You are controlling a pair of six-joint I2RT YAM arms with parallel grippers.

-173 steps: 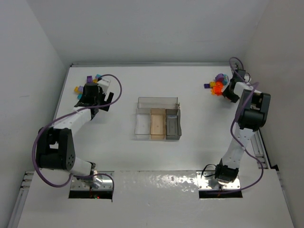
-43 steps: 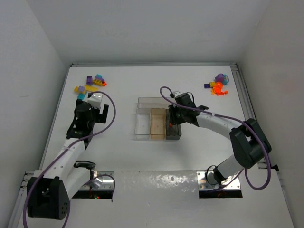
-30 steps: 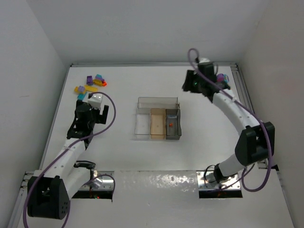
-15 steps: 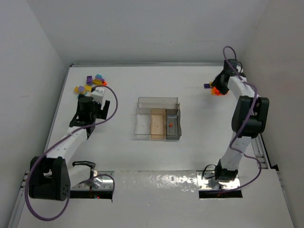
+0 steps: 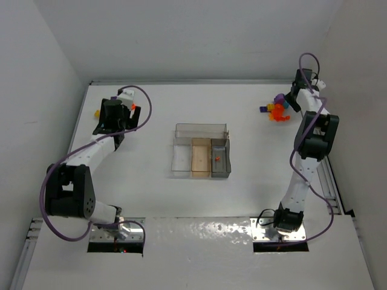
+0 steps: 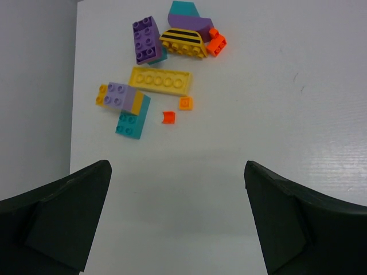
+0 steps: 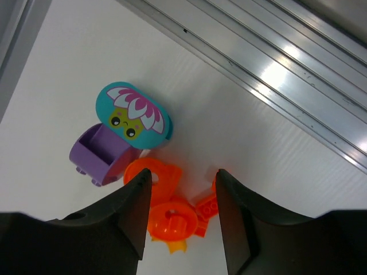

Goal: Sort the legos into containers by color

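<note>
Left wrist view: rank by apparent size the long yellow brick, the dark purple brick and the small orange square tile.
1. long yellow brick
2. dark purple brick, though it lies farther from the camera
3. small orange square tile, clearly smallest

Bright even light, soft faint shadows, glare on the metal rail (image 7: 275,74), sharp focus

Right hand (image 7: 182,179) above white surface (image 7: 86,69), dark fingers (image 7: 129,217) apart, nothing clamped. Translucent orange legos (image 7: 170,220) clustered in gap between fingers. Purple lego (image 7: 97,152) just left of cluster, touching teal oval lego (image 7: 133,112) with flower face. Metal rail (image 7: 275,74) runs diagonally upper right.
</note>
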